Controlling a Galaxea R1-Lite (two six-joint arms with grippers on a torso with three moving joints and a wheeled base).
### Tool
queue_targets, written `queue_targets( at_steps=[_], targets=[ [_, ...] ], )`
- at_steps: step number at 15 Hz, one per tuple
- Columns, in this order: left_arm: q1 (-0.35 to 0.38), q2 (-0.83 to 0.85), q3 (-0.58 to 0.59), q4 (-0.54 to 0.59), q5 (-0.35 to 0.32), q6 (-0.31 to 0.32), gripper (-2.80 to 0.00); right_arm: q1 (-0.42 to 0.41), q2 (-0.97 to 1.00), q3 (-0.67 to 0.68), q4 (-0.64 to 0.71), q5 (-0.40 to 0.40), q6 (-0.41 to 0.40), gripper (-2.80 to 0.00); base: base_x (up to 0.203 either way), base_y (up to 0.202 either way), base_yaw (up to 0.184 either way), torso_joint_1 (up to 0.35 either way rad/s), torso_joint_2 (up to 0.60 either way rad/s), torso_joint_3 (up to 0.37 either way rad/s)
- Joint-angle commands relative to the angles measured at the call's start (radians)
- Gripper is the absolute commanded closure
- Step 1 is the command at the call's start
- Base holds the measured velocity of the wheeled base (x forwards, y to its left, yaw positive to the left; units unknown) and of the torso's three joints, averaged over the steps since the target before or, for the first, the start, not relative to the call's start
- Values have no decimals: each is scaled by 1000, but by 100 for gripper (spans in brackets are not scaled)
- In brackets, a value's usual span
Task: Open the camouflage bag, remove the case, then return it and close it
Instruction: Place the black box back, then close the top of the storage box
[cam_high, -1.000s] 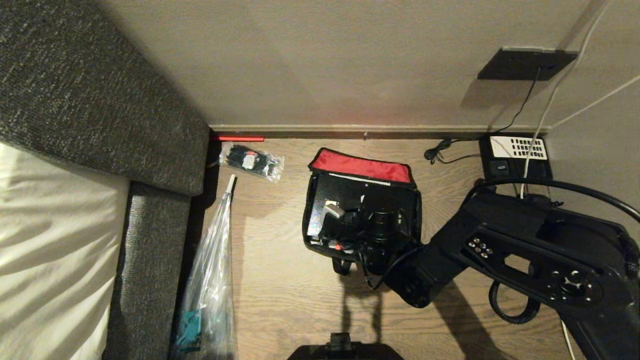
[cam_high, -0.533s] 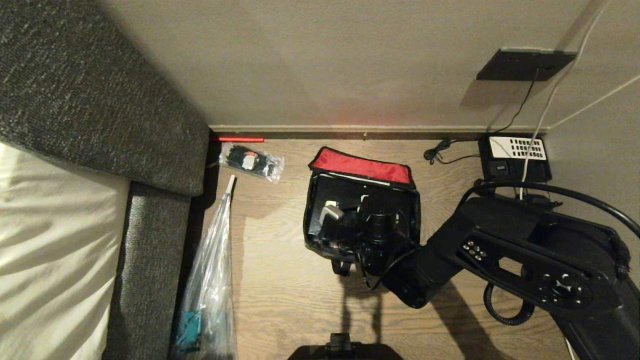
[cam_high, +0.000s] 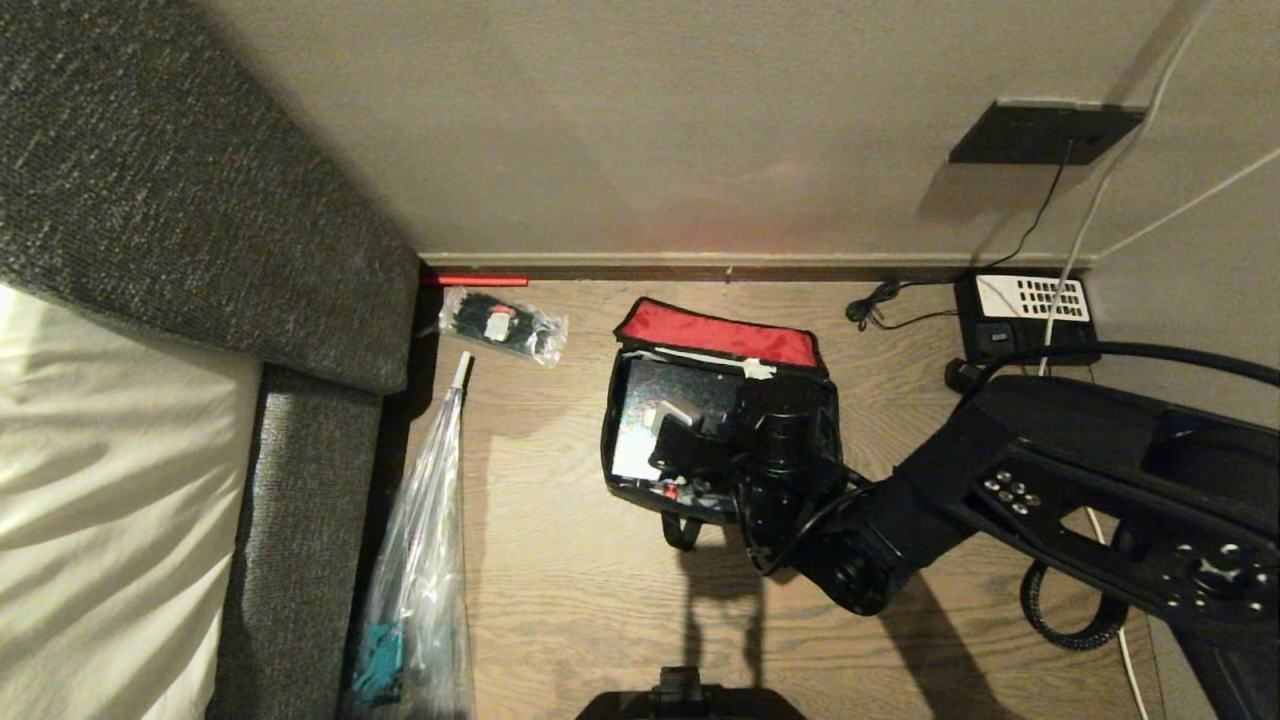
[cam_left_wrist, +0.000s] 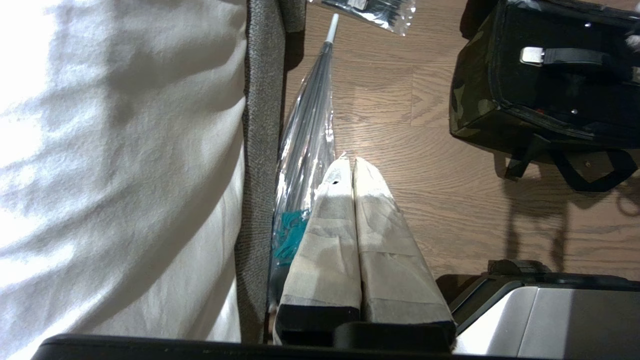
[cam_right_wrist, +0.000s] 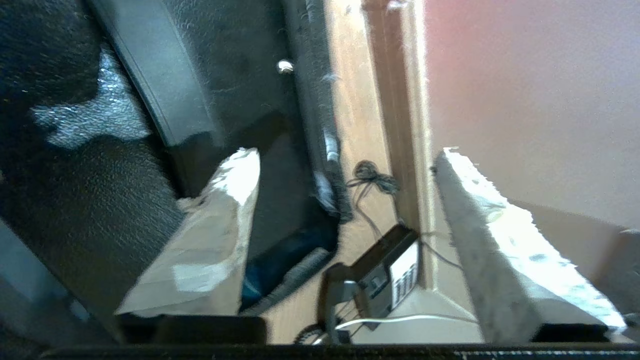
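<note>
Head view, left to right: a grey sofa arm (cam_high: 300, 330) and pale cushion (cam_high: 110, 520) fill the left edge; beside them a folded clear umbrella (cam_high: 425, 560) lies on the wood floor (cam_high: 560, 600), a small clear packet (cam_high: 503, 323) above it near the wall; the left gripper (cam_left_wrist: 350, 172), seen only in its own wrist view, hangs over the floor beside the umbrella with its taped fingers pressed together, holding nothing; at centre the camouflage bag (cam_high: 615, 460) lies open, red lining (cam_high: 722, 333) turned up toward the wall, the flat black case (cam_high: 640, 425) inside it; the right gripper (cam_right_wrist: 345, 165) hovers just above the bag's right half, jaws spread wide and empty, the case beneath them; a desk phone (cam_high: 1025, 310) sits at far right.
</note>
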Motion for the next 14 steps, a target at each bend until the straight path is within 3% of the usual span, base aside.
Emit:
queue_targets(
  at_steps=[1, 2, 3, 5, 8, 11, 14],
  targets=[
    [0, 0, 0, 0, 0, -1, 0, 2, -123, 64, 27, -3, -2, -280, 0, 0, 0, 0, 0, 0],
    [0, 0, 0, 0, 0, -1, 0, 2, -181, 91, 52, -5, 8, -280, 0, 0, 0, 0, 0, 0],
    [0, 0, 0, 0, 0, -1, 0, 1, -245, 117, 82, -7, 19, 0, 0, 0, 0, 0, 0, 0],
    [0, 0, 0, 0, 0, 1, 0, -4, -383, 161, 178, -23, 45, 0, 0, 0, 0, 0, 0, 0],
    [0, 0, 0, 0, 0, -1, 0, -13, -613, 242, 326, -78, 170, 0, 0, 0, 0, 0, 0, 0],
    [0, 0, 0, 0, 0, 1, 0, -34, -872, 391, 487, -114, 421, 0, 0, 0, 0, 0, 0, 0],
    [0, 0, 0, 0, 0, -1, 0, -145, -1130, 462, 756, -148, 632, 0, 0, 0, 0, 0, 0, 0]
  ],
)
